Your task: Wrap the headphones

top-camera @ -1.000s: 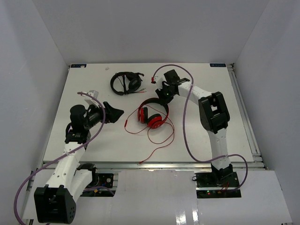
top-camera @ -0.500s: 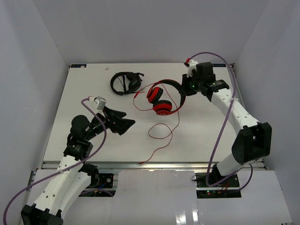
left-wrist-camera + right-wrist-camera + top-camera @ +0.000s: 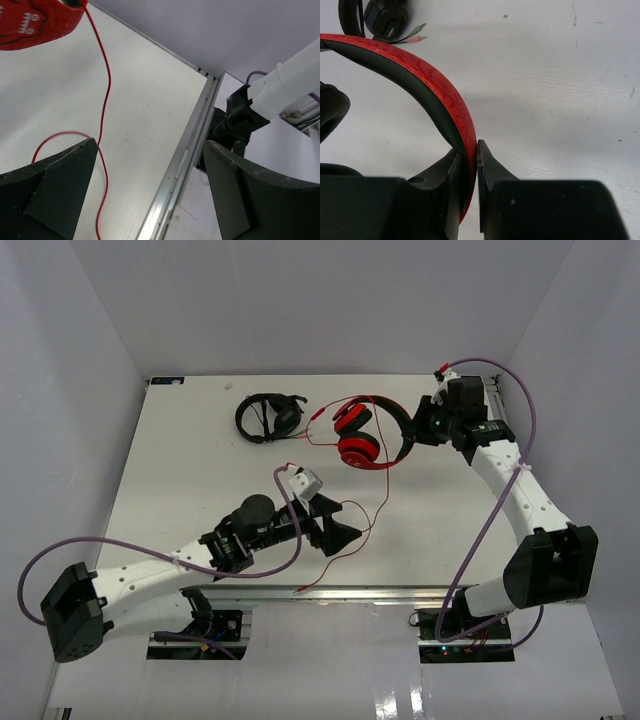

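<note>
The red headphones hang at the back right, held by their band. My right gripper is shut on the red headband, with the band pinched between both fingers at the gripper. The thin red cable trails down from an earcup, loops over the table and ends near the front edge. High over that loop, my left gripper stands wide open. In the left wrist view the cable passes just inside the left finger, below a red earcup; the gripper holds nothing.
Black headphones lie at the back middle, with their plugs pointing toward the red pair. The table's metal front rail shows between my left fingers in the left wrist view. White walls close in the table on three sides.
My right arm has carried the red headphones back and to the right, dragging the cable along. The left arm has swung from the left side to the front middle, over the cable loop.
</note>
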